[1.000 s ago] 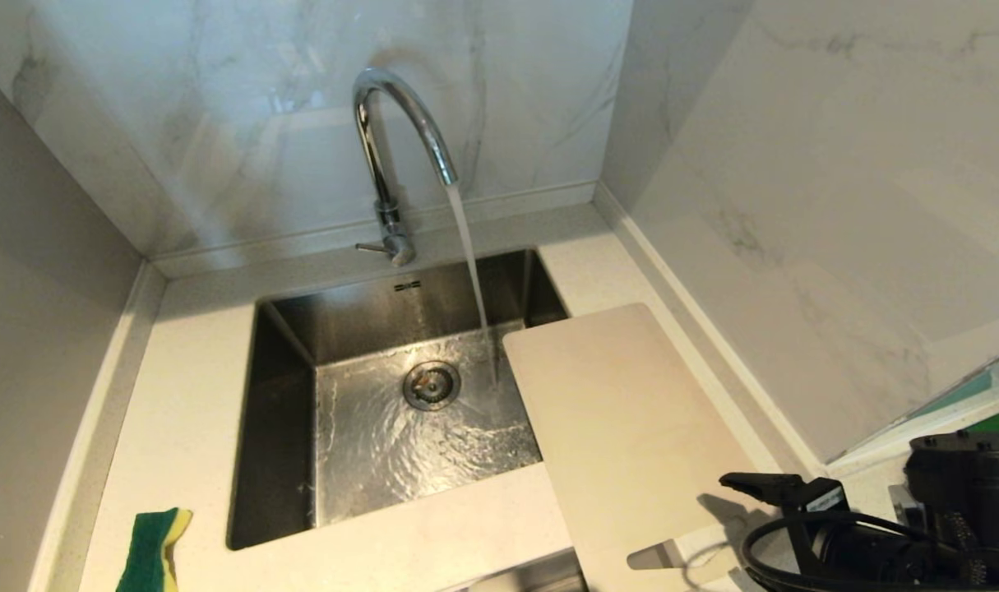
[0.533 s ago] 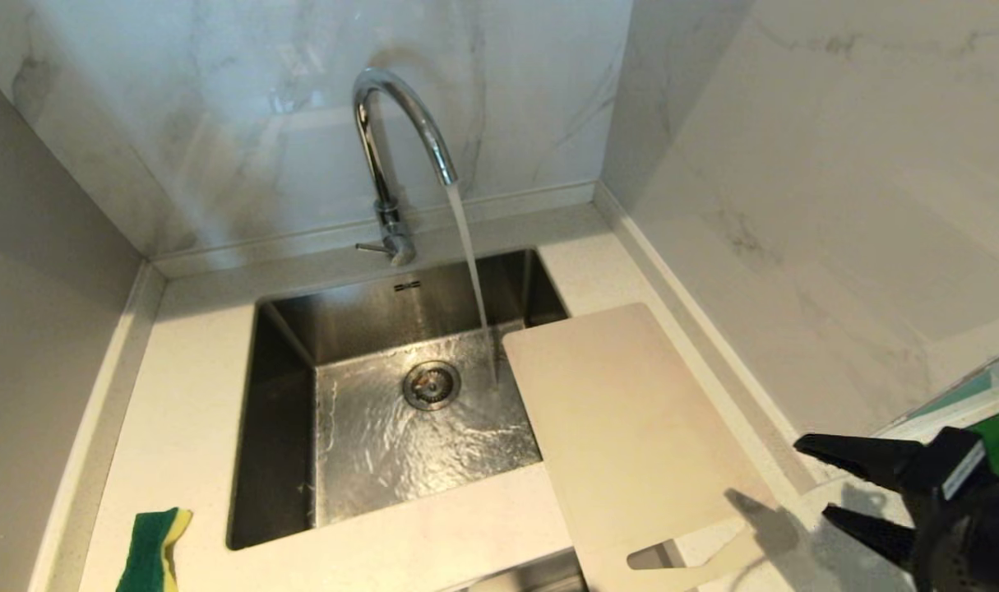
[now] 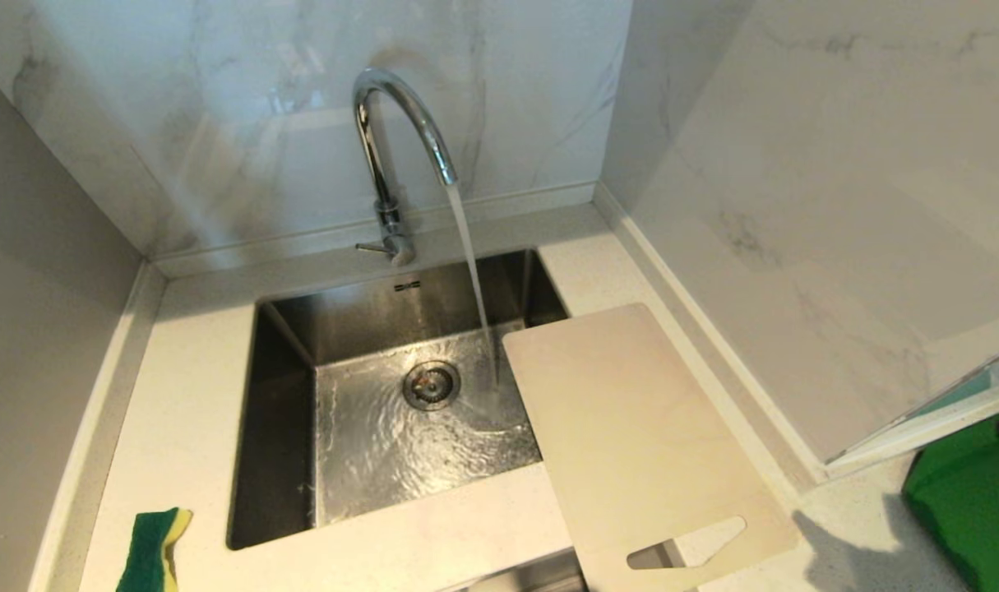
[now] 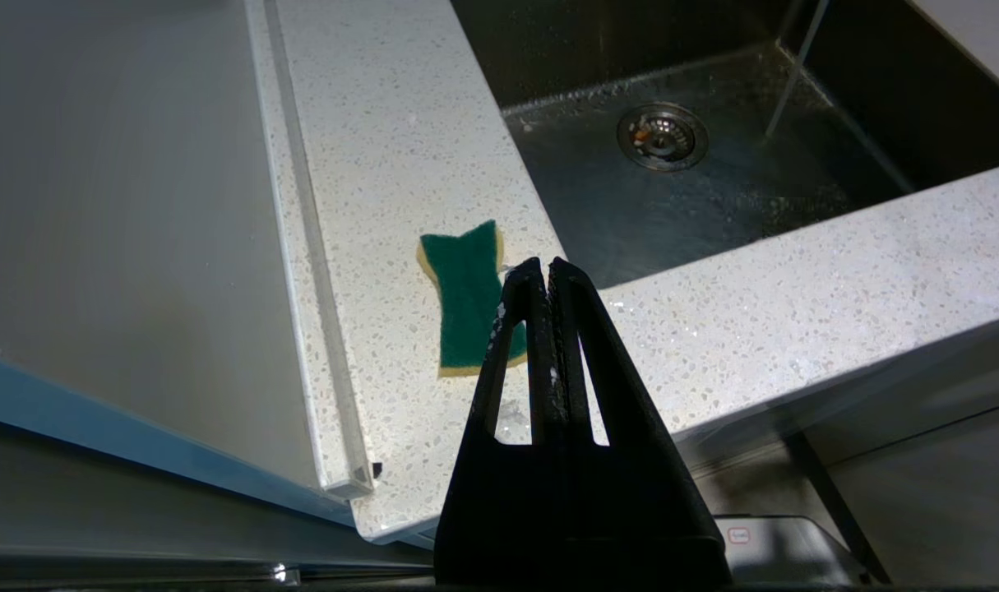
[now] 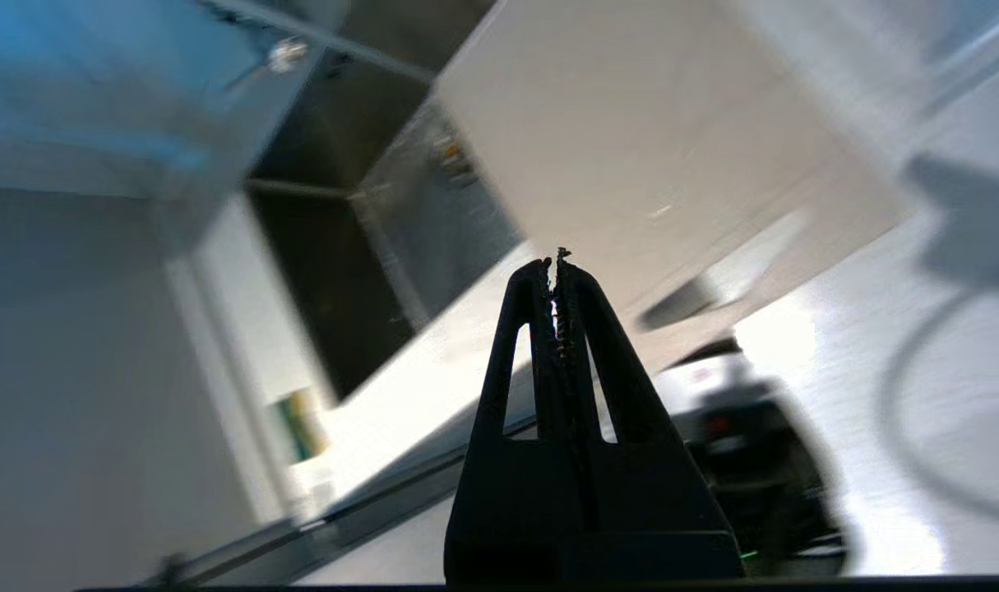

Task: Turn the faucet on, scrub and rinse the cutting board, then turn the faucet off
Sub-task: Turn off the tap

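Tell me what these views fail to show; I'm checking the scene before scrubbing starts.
- Cutting board: its near end is cut off by the head view's bottom edge.
- Sponge: partly hidden behind the shut left claw in the left wrist view.
- Right wrist view: motion blur smears the sink; only the shut right claw is sharp.
- Only the right claw's tip appears in the head view.

Head view: high, steep onto sink (image 3: 400, 427); both wrist views low, share sink.

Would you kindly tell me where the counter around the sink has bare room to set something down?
Bare patches: the strip behind the sink beside the faucet, and the left counter between the sink and the wall, above the sponge. The right side is crowded by the cutting board, which overhangs the basin.
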Available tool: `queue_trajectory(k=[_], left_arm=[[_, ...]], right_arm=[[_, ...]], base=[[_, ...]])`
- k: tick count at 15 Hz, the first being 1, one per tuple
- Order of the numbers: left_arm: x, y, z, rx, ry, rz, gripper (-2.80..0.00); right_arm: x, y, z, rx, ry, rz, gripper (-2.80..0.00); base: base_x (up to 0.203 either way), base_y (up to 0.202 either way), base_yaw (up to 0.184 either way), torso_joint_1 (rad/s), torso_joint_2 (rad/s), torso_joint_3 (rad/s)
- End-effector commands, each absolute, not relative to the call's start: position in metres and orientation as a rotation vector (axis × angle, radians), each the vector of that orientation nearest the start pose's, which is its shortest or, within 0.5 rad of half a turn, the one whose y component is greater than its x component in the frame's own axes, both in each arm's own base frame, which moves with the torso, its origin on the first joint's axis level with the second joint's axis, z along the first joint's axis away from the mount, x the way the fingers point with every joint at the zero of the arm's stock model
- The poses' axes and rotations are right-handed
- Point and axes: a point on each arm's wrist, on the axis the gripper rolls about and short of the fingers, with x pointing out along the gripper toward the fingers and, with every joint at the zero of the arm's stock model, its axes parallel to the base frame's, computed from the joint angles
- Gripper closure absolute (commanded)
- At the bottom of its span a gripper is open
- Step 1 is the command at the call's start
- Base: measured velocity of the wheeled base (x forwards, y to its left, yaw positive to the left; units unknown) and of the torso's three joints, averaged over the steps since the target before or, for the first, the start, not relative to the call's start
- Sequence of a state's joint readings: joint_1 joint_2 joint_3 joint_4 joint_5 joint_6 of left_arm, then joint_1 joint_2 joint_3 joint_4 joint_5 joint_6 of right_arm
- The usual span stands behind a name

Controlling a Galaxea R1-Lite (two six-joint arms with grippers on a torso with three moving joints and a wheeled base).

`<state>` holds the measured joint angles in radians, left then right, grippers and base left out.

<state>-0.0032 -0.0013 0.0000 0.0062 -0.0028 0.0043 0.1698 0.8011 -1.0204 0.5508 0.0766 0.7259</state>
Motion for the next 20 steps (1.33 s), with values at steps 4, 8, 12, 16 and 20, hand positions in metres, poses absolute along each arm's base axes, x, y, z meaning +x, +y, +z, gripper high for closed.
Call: queue_trajectory(k=[4, 8, 12, 16, 20], left_arm=[[-0.023, 0.000, 0.074, 0.005, 0.008, -0.006, 0.00], [-0.023, 0.000, 0.074, 0.005, 0.008, -0.006, 0.00], [-0.023, 0.000, 0.074, 0.005, 0.008, -0.006, 0.00], [-0.023, 0.000, 0.074, 0.005, 0.008, -0.006, 0.00], [-0.023, 0.000, 0.074, 0.005, 0.008, -0.006, 0.00]], right_arm=[[0.021, -0.003, 0.314, 0.345, 0.207, -0.184, 0.00], [0.016, -0.006, 0.302, 0.368, 0.210, -0.259, 0.00], [0.025, -0.004, 0.290, 0.369, 0.266, -0.283, 0.00], [0.027, -0.005, 0.284, 0.363, 0.276, -0.340, 0.00], [0.020, -0.006, 0.281, 0.360, 0.264, -0.338, 0.00]], base=[[0.000, 0.000, 0.000, 0.000, 0.00, 0.000], [0.000, 0.000, 0.000, 0.000, 0.00, 0.000], [0.000, 0.000, 0.000, 0.000, 0.00, 0.000], [0.000, 0.000, 0.000, 0.000, 0.00, 0.000], [0.000, 0.000, 0.000, 0.000, 0.00, 0.000]])
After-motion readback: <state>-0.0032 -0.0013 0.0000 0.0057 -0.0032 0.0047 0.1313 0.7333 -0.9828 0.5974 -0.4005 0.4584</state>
